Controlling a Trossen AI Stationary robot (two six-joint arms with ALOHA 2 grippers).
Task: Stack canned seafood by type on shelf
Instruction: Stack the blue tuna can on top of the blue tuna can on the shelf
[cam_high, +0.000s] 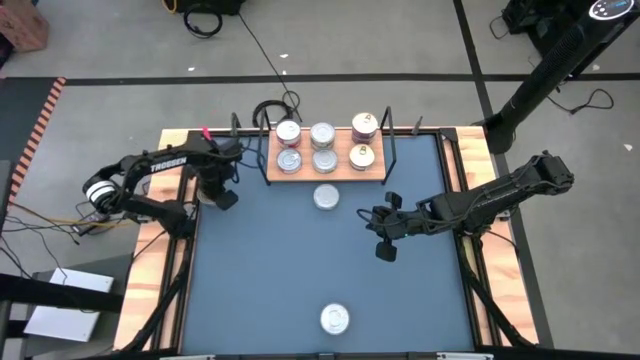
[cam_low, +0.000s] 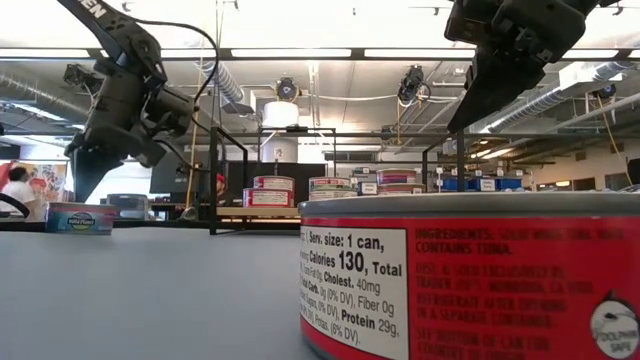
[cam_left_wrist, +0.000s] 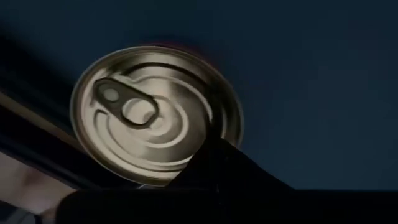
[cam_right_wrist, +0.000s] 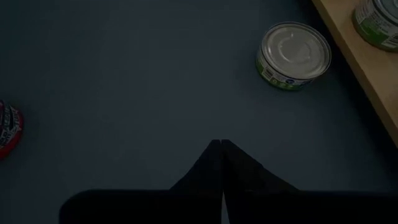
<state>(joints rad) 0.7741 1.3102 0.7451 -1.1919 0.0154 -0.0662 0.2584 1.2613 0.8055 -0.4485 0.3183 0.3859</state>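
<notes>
At the table's far edge the shelf (cam_high: 326, 168) carries six tins (cam_high: 322, 135), silver- or gold-lidded. One tin (cam_high: 326, 197) sits just before it, another (cam_high: 334, 319) near the front. The right gripper (cam_high: 384, 232), fingers pressed together and empty, hovers over blue table (cam_high: 260, 270). The left gripper (cam_high: 222, 195) hangs over a tin (cam_left_wrist: 155, 115); its fingers are shut.

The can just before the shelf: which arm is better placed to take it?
Probably the right arm: its shut jaws hang nearer that can; the left arm has its jaws over another can.
</notes>
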